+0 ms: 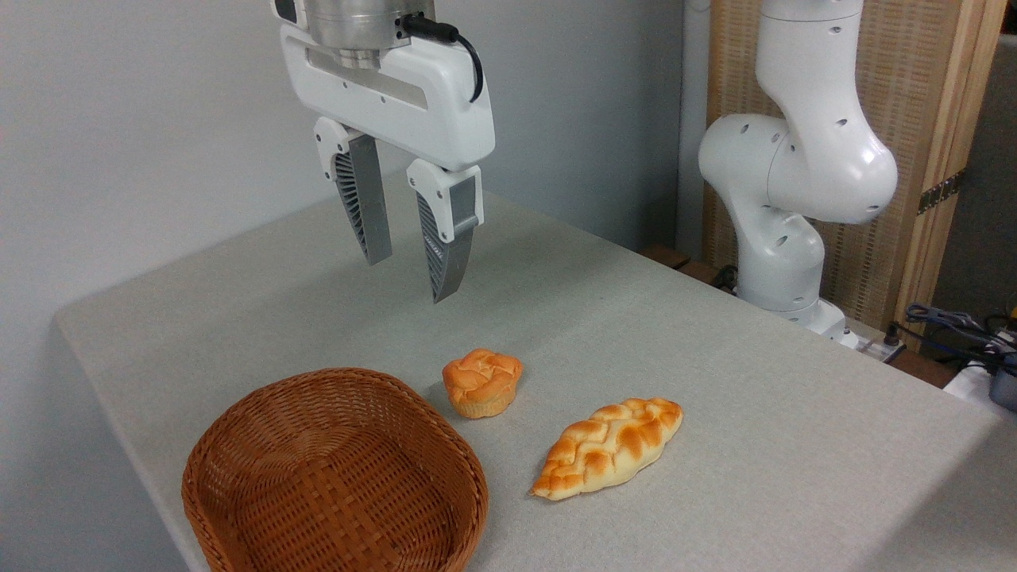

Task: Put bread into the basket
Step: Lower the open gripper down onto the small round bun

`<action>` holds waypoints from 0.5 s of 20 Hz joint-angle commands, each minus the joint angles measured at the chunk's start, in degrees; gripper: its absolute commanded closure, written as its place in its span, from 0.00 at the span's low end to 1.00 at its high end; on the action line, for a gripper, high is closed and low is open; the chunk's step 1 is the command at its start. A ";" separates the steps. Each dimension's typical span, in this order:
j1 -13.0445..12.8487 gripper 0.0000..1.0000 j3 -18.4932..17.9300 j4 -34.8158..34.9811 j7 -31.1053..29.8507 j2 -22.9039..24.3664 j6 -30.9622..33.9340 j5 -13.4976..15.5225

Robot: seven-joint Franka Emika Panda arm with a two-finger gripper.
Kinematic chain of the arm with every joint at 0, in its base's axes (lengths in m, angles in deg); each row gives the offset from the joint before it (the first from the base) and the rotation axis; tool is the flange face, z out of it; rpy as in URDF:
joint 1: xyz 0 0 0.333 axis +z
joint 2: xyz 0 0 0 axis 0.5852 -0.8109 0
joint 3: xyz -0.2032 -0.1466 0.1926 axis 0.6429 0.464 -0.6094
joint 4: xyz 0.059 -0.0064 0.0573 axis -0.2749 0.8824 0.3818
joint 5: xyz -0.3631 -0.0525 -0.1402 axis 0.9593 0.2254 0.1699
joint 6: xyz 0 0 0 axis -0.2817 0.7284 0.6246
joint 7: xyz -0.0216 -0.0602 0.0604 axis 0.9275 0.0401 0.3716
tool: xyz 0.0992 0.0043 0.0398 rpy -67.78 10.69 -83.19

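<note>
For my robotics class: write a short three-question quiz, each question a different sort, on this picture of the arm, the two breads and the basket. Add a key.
1. True or false: the end effector is holding the round bun.
2. Multiple choice: what lies in the basket? A) the round bun B) the braided loaf C) nothing
3. Short answer: which bread lies nearer the basket?

Key
1. False. The end effector hangs open and empty above the table; the bun sits on the cloth.
2. C. Both breads lie on the table outside it.
3. The round bun, just off the basket's right rim; the braided loaf lies further right.
</note>
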 commanded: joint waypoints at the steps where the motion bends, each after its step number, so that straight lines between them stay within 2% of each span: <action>1: -0.31 0.00 -0.97 -0.29 1.10 0.32 0.93 1.23; 8: -0.31 0.00 -0.88 1.21 1.37 0.32 0.93 1.14; 10: -0.31 0.00 -0.53 4.10 2.24 1.89 0.49 1.14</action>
